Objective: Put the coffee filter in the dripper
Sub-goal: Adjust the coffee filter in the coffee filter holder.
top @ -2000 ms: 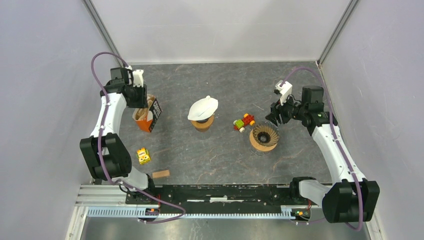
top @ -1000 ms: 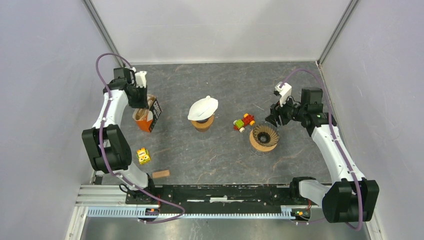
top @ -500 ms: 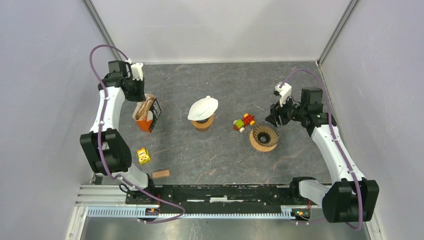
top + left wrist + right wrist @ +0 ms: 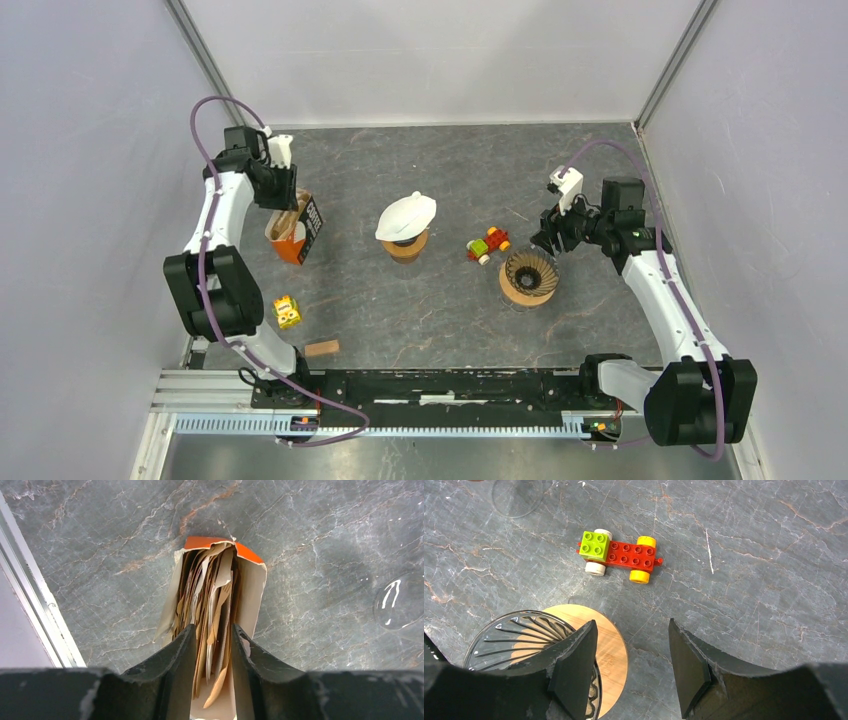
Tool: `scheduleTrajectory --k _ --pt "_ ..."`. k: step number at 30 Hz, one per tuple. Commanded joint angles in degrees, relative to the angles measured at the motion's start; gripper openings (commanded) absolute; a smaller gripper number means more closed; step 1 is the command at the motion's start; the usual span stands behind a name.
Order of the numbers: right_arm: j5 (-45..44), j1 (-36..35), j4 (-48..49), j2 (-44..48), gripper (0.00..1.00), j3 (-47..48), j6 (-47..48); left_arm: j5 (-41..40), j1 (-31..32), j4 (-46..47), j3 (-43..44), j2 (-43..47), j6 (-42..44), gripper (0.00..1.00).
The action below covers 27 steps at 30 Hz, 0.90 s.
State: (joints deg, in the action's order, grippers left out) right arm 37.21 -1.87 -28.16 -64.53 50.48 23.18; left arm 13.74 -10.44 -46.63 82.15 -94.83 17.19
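Note:
An orange box (image 4: 300, 236) of brown coffee filters (image 4: 212, 595) stands open at the left of the table. My left gripper (image 4: 277, 192) hangs over its mouth. In the left wrist view the left gripper (image 4: 212, 642) has its jaws narrowed, with several loose filters between them, not squeezed. The glass dripper on its round wooden base (image 4: 528, 275) stands at the right and holds no filter. My right gripper (image 4: 549, 238) is open and empty just behind it. In the right wrist view the right gripper (image 4: 631, 650) has its left finger over the dripper rim (image 4: 519, 640).
A white cap-shaped piece sits on a wood-collared glass vessel (image 4: 406, 226) at centre. A red and green toy car (image 4: 488, 244) lies left of the dripper, also in the right wrist view (image 4: 619, 557). A yellow block (image 4: 287, 312) and a wooden block (image 4: 321, 348) lie near left.
My left gripper pulled back from the box half a second ago and has come back over its mouth. The right arm has barely moved.

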Motion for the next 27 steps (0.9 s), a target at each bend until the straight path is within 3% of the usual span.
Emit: scheduleTrajectory --k 1,15,19,24,27 --pt "-0.38 0.04 0.73 1.09 0.61 -1.00 -0.43 -0.90 -0.28 1.36 -1.35 0.08 3.58 0.39" --pt "-0.77 0.11 0.82 1.81 0.61 -1.56 -0.42 -1.16 -0.29 3.23 -4.28 -1.86 4.07 0.35" --pt "-1.00 0.12 0.88 2.09 0.61 -1.86 -0.38 -1.07 -0.29 3.31 -4.03 -1.83 4.15 0.26" --pt "-1.00 0.09 1.00 2.19 0.61 -1.87 -0.41 -0.31 -0.28 2.25 -2.98 -0.43 4.16 0.03" --pt "-0.96 0.09 0.96 2.19 0.61 -1.96 -0.41 0.06 -0.29 1.09 -1.72 0.89 4.15 0.02"
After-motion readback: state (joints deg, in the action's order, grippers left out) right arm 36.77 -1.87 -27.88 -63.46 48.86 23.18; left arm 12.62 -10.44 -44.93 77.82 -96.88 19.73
